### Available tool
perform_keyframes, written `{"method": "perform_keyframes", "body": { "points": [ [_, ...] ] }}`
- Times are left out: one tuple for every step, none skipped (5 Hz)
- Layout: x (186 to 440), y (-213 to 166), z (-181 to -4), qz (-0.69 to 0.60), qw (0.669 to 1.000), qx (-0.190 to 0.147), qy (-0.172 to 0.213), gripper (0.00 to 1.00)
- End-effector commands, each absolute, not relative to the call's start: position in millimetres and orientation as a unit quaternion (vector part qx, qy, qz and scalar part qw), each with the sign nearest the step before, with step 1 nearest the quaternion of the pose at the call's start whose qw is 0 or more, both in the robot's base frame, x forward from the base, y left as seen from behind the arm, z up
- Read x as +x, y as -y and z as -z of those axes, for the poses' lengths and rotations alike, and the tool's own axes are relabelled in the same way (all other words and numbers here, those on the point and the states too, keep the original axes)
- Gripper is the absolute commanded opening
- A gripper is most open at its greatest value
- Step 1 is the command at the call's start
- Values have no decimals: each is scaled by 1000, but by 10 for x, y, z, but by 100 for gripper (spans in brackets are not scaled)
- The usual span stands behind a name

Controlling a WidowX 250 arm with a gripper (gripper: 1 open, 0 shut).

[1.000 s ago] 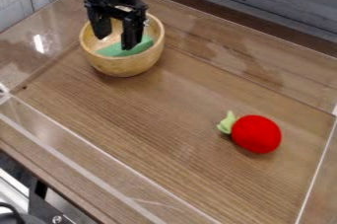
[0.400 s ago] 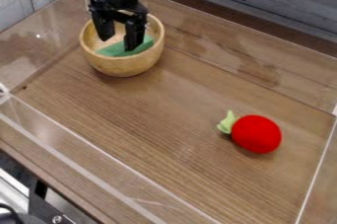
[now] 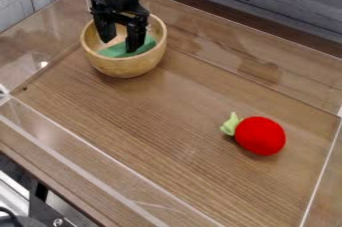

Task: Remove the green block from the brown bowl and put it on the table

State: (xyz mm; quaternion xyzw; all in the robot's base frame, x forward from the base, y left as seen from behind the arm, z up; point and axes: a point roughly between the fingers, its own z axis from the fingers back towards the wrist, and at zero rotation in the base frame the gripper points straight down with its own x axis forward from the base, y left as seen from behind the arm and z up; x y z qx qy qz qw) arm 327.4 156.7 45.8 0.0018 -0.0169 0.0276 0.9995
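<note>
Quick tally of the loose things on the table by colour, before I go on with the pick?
Green: 1, the green block lying in the bowl
Tan: 1, the brown bowl
Red: 1, the red toy fruit with a green leaf
Total: 3

The tool (image 3: 120, 42) is matte black throughout: a blocky body above, narrowing to two slim, straight black fingers (image 3: 102, 33) of equal length.
</note>
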Motion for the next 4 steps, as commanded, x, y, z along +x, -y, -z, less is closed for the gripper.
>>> {"method": "perform_keyframes", "body": {
  "points": [
    [3389, -1669, -610, -36, 998, 16, 47, 100],
    [3427, -1693, -570, -39, 998, 16, 47, 100],
    [3458, -1713, -540, -40, 998, 16, 49, 100],
    [3473, -1720, -528, -39, 998, 15, 51, 100]
  ]
}}
